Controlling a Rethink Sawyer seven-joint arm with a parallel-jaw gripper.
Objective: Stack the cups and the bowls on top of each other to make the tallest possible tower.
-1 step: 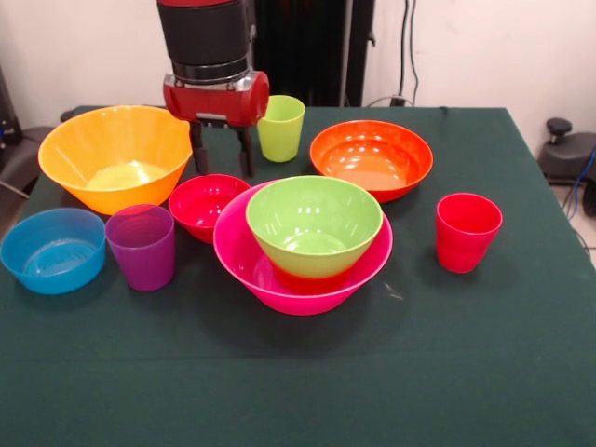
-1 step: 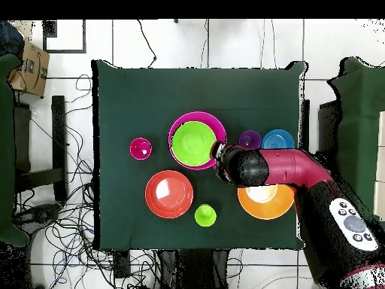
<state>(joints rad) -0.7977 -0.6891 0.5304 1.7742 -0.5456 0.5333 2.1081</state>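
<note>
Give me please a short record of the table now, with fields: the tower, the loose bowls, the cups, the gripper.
tower: green bowl nested in the pink bowl, something orange-red under it
loose bowls: yellow-orange bowl, orange-red bowl, small red bowl, blue bowl
cups: lime cup, purple cup, red cup, all upright, apart
gripper: gripper open, empty, above the small red bowl's far rim

I find nothing I can read on anything around me. The cardboard box (image 2: 28,66) on the floor past the table's corner, seen from overhead, carries a dark curved mark on its side, but it is too small for me to make out as a word or brand. My own arm's casing (image 2: 353,222) shows round buttons there, with no legible lettering.
</note>
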